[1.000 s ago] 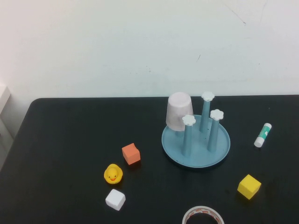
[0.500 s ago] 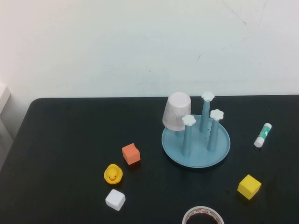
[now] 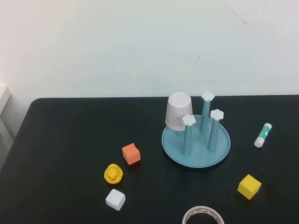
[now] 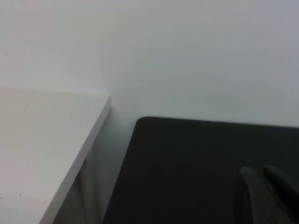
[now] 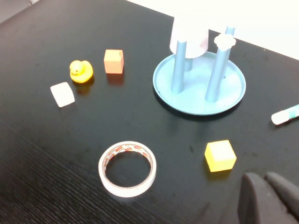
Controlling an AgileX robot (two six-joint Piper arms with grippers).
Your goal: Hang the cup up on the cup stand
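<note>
Scattered across a black desk [image 3: 65, 140]: an orange cube [image 3: 131, 154], a yellow rubber duck [image 3: 113, 174] and a white cube [image 3: 115, 199] toward the left; a yellow cube [image 3: 249, 186] and glue stick [image 3: 262, 135] near the right edge; a tape roll [image 3: 203, 217] at the near edge.

Left tool [image 4: 266, 196] — dark rounded fingers, right tool [image 5: 268, 198] — alike
</note>
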